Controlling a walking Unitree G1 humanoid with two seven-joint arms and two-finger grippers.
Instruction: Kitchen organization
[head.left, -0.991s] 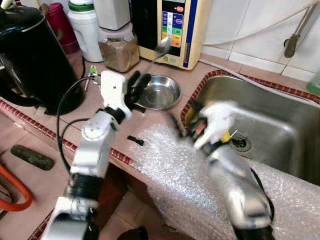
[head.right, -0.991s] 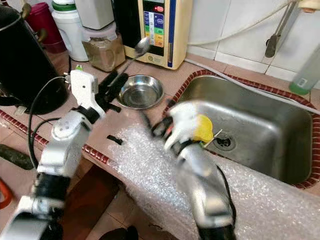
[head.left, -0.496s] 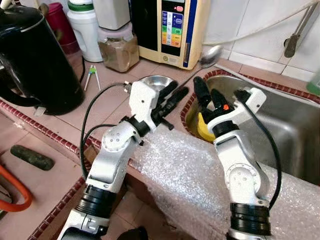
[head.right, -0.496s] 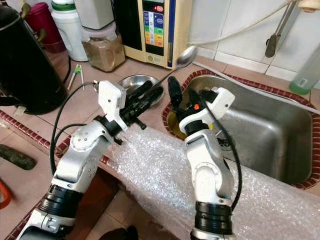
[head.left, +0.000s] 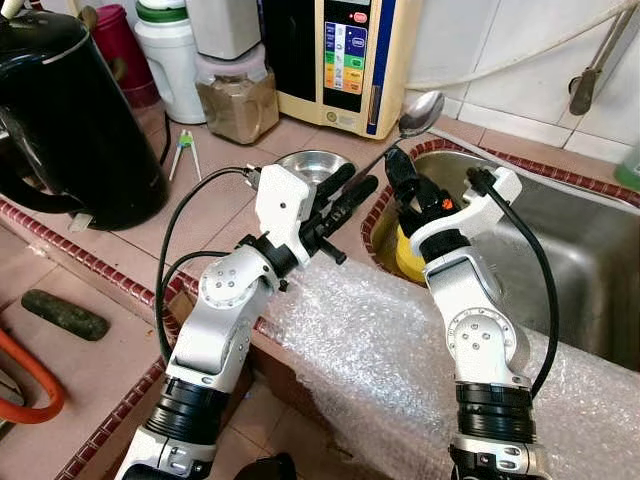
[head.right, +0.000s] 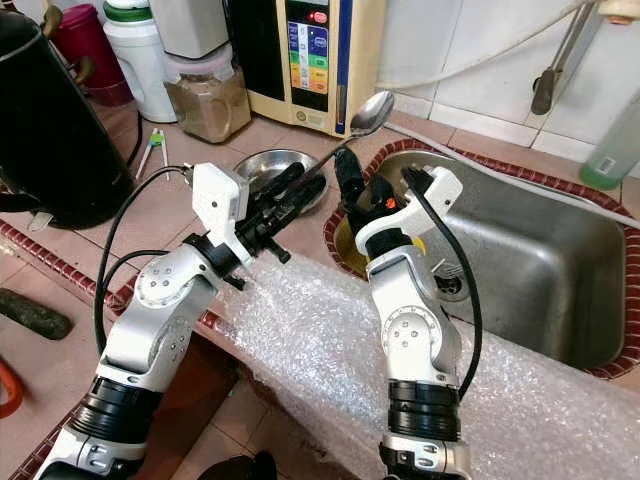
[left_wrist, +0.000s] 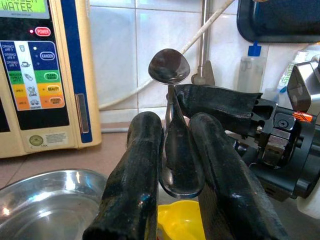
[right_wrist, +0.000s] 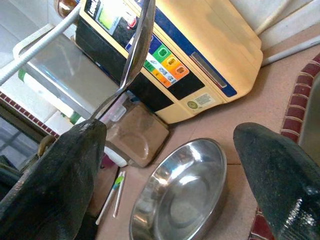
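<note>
Left gripper (left_wrist: 175, 170) clamps a spoon (left_wrist: 170, 67) upright.

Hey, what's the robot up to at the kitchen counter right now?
The robot is standing at a tiled counter beside the sink. Its left claw is shut on a metal spoon, holding it up with the bowl end raised toward the sink. The right claw is open and sits right next to the spoon's handle, as if to take it over. A steel bowl sits on the counter behind the left arm, and something yellow lies in the sink below the right claw.
</note>
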